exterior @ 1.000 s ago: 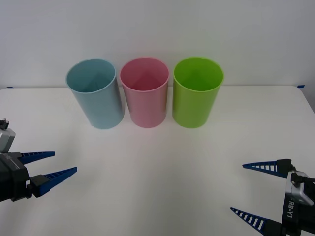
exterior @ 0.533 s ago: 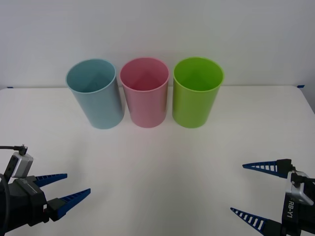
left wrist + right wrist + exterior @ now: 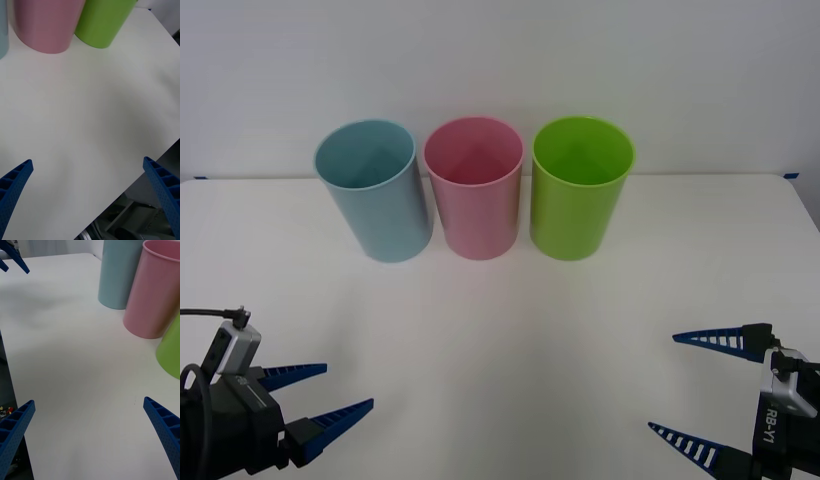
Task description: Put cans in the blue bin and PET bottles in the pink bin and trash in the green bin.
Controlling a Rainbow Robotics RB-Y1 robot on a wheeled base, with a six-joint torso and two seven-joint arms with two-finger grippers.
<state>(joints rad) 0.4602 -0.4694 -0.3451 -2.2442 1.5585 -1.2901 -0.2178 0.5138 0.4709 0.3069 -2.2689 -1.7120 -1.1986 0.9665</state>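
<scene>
Left end effector [image 3: 340, 393], spread wide, has dropped lower toward the table's [image 3: 510, 330] near edge.

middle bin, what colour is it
Pink; the pink bin stands between the blue bin and green bin, clearest in the front view.

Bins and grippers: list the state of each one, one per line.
blue bin: upright, open-topped, nothing seen inside.
pink bin: upright, open-topped, nothing seen inside.
green bin: upright, open-topped, nothing seen inside.
left gripper: jaws open, holding nothing, low over the near left of the table.
right gripper: jaws open, holding nothing, near right.
</scene>
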